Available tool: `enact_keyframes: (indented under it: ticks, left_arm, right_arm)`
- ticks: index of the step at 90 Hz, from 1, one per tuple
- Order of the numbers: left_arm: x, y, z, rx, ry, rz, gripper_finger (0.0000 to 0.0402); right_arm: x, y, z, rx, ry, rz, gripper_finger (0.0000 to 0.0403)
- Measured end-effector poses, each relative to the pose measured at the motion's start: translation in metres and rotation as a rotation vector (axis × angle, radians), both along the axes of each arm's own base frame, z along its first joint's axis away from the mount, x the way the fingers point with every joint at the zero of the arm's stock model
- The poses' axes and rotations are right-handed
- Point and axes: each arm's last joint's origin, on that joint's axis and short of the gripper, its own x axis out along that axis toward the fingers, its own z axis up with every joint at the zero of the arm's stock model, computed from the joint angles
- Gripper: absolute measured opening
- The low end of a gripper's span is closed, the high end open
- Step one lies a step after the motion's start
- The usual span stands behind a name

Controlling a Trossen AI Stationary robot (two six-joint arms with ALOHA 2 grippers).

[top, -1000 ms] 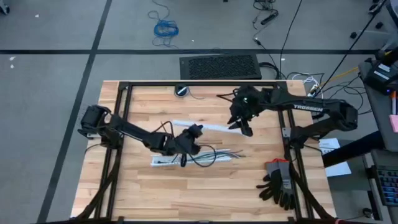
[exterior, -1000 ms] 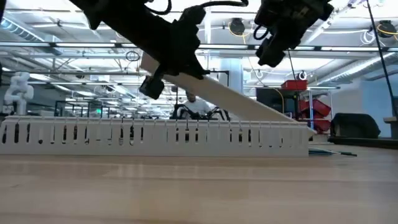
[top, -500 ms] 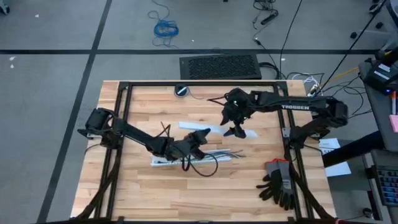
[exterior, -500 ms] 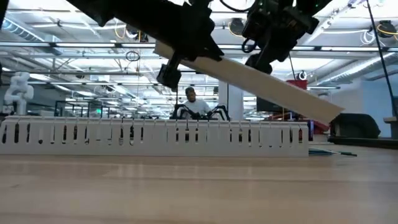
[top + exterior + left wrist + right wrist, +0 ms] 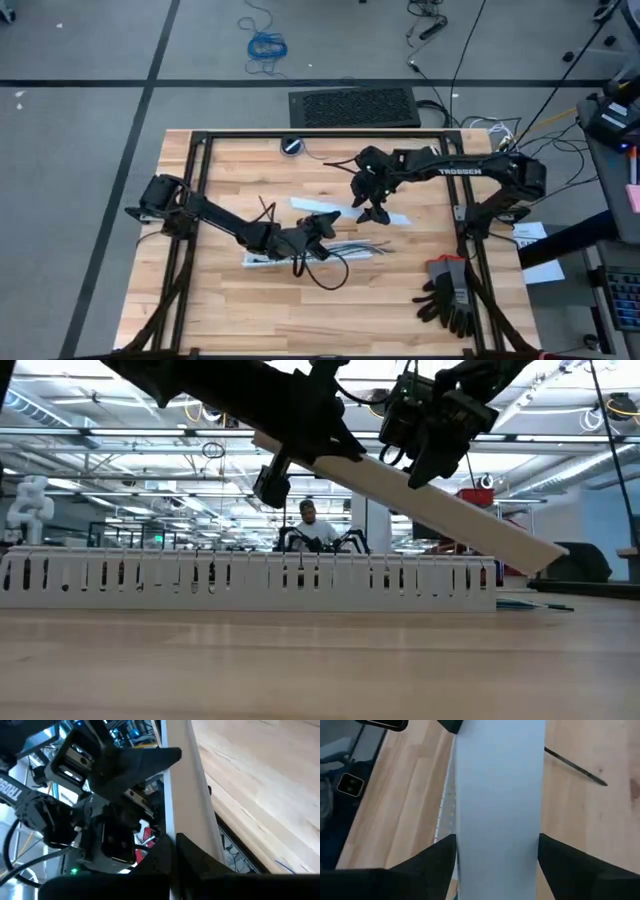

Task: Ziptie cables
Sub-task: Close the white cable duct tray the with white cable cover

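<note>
Both hands lift a long white strip [image 5: 420,500] above the worktop [image 5: 380,300]. The left hand [image 5: 322,222] pinches one long edge. The right hand [image 5: 497,852] straddles the middle, fingers spread either side.

— What lies on the wooden worktop [image 5: 250,310]?

— At centre the white slotted duct [image 5: 262,259] and the cables [image 5: 355,247] beside it. Black gloves [image 5: 450,296] sit at 4 o'clock, a small dark round thing [image 5: 291,146] at 12.
</note>
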Motion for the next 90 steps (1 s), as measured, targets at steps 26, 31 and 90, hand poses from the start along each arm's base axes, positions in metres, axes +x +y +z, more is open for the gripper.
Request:
enact_keyframes:
  ticks: [26,31,90]
  left_arm:
    - [0.0016,-0.0007,0.0008,0.002,0.008,-0.083,0.0000]
    - [0.0018,-0.0007,0.0008,0.013,0.016,-0.097,0.0000]
    - [0.0037,0.0001,0.0046,0.109,0.038,-0.157,0.0001]
  right_arm:
    - [0.0035,0.0010,0.0034,0.062,-0.060,0.031,0.0208]
    - [0.0048,0.0006,0.0045,0.065,-0.076,0.031,0.0209]
    - [0.0024,0.0044,0.0020,0.168,-0.056,0.094,0.0234]
